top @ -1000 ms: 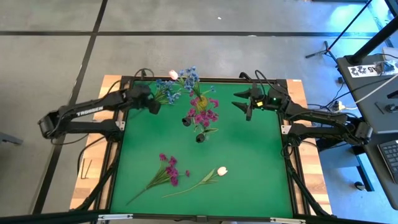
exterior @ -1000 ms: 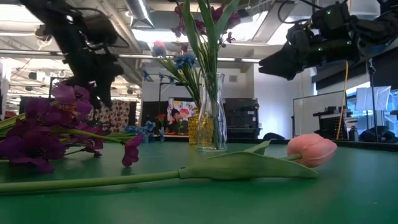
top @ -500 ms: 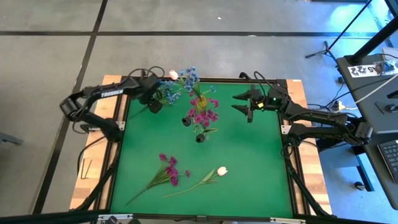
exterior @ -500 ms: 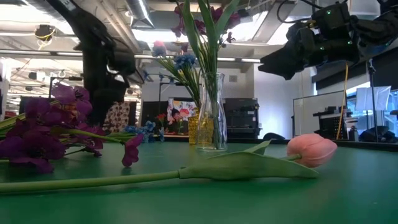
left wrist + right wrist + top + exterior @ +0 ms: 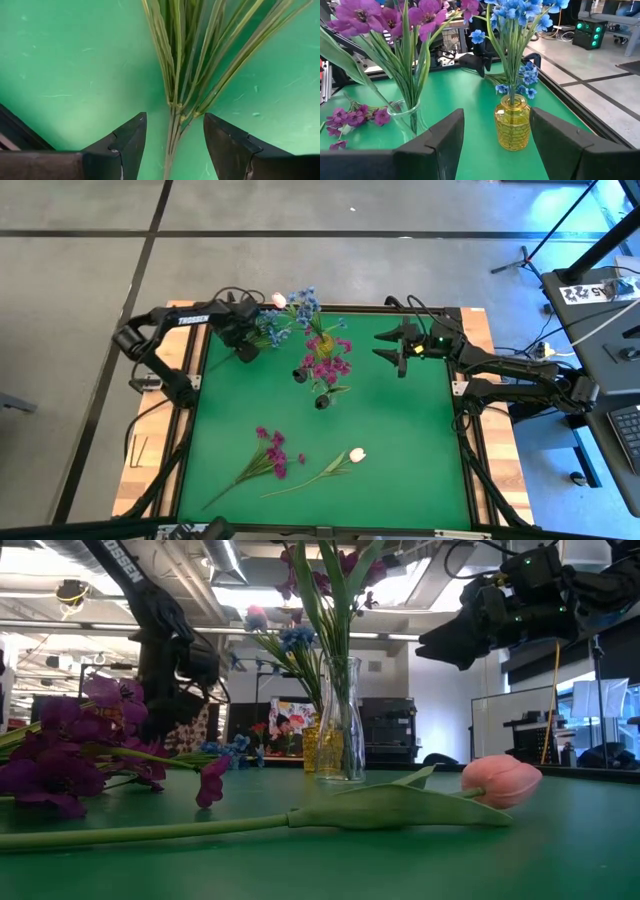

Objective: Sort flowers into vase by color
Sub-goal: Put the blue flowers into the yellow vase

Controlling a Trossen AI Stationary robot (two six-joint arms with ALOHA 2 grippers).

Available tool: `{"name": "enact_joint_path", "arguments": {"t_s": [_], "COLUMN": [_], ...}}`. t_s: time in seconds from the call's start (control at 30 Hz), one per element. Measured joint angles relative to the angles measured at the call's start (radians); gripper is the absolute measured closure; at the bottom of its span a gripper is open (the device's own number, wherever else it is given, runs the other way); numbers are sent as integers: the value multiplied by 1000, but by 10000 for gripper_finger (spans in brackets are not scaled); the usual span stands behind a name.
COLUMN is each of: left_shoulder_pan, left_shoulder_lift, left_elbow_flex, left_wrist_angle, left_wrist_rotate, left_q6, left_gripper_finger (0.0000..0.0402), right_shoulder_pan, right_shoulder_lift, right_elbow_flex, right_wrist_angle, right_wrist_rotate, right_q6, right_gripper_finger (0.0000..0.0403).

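Flowers first: we see a blue clustered spray (image 5: 268, 330) lying flat on the green table mat (image 5: 400, 440) near its far left corner, and the left gripper (image 5: 246, 348) hangs right over the spray's green stems (image 5: 176, 90). In the left wrist view we look down on those stems fanning out between its two dark fingers (image 5: 125, 145), which stand spread wide and released, gripping nothing. On that arm's dark link (image 5: 190, 320) we read white "TROSSEN" lettering.

Across the mat, the right gripper (image 5: 392, 346) hovers near the far right corner, its fingers also parted and empty. Its wrist camera faces a ribbed yellow glass vase (image 5: 512, 121) holding blue blooms, and beside it a clear glass vase (image 5: 407, 120) with magenta flowers.

Nearer the front edge, a loose magenta clustered spray (image 5: 268, 457) lies on the mat, and just beside it a white-pink tulip bud on a long green stem (image 5: 340, 462).

In the low view we see that tulip's pink head (image 5: 502, 781) resting on the mat, the clear vase standing behind it.
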Motion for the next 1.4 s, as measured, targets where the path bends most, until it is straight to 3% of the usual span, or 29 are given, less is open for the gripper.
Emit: {"name": "enact_joint_path", "arguments": {"t_s": [0.4, 0.83, 0.97, 1.13, 1.4], "left_shoulder_pan": [-1, -1, -1, 0, -10], "left_shoulder_lift": [58, 61, 60, 10, -201], "left_elbow_flex": [4, 0, 0, 4, 89], "left_wrist_angle": [-1, 8, 6, -3, -22], "left_wrist_rotate": [-6, -19, -19, -19, -18], "left_q6": [8, -54, -83, -134, -201], "left_gripper_finger": [220, 380, 392, 397, 400], "right_shoulder_pan": [0, 0, 0, 0, 0], "right_shoulder_lift": [0, 0, 0, 0, 0], "right_elbow_flex": [0, 0, 0, 0, 0], "right_wrist_angle": [1, -2, -10, -30, -37], "right_wrist_rotate": [0, 0, 0, -1, -1], "right_q6": [0, 1, 2, 3, 4], "right_gripper_finger": [178, 178, 178, 178, 178]}}
